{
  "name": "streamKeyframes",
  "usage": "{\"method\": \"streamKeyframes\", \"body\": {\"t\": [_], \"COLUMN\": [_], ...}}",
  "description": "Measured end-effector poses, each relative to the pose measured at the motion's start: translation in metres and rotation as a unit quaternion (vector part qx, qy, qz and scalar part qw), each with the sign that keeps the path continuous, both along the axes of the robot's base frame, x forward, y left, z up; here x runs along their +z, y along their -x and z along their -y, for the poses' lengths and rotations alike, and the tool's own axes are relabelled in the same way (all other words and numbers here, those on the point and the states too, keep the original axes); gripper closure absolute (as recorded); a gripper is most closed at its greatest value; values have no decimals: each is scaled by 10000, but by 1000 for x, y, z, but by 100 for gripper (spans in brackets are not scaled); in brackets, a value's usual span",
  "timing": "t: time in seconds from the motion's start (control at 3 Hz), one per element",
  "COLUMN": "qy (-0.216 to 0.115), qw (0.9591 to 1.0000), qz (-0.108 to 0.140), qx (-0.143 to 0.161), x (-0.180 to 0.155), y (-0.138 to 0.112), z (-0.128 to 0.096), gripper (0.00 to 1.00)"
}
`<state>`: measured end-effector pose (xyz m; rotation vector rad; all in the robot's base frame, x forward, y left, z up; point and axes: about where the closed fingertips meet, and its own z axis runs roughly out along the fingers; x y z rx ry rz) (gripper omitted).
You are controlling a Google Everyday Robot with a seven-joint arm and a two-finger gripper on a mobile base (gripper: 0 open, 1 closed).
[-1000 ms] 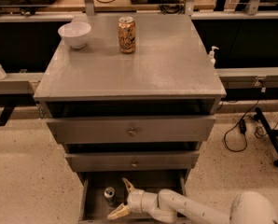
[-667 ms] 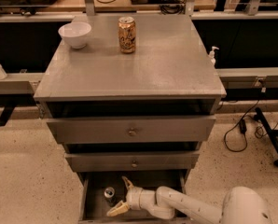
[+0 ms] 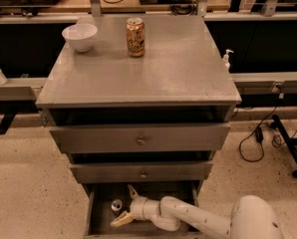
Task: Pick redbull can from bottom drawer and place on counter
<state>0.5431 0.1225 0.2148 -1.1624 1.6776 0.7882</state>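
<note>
Low in the open bottom drawer (image 3: 100,221), the end effector (image 3: 122,206) has its fingers spread wide and grips nothing, with the redbull can (image 3: 117,204) standing upright just at their mouth. Up on the bench (image 3: 178,68) stand a gold can (image 3: 135,30) and a white bowl (image 3: 79,36).

The redbull can (image 3: 117,204) stands in the bottom drawer (image 3: 95,219), tool (image 3: 123,206) seemingly flanking it.
</note>
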Motion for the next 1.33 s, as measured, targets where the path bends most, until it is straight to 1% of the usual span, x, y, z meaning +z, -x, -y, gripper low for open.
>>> {"method": "streamKeyframes", "body": {"t": [0.33,0.67,1.0,1.33], "qy": [84,75,-32,-317], "qw": [9999,10000,9999,9990], "qz": [94,-36,-133,-302], "qx": [15,44,74,-74], "x": [-3,-16,-23,-26], "y": [-4,4,10,15], "z": [-7,-13,-18,-15], "gripper": [0,18,41,65]}}
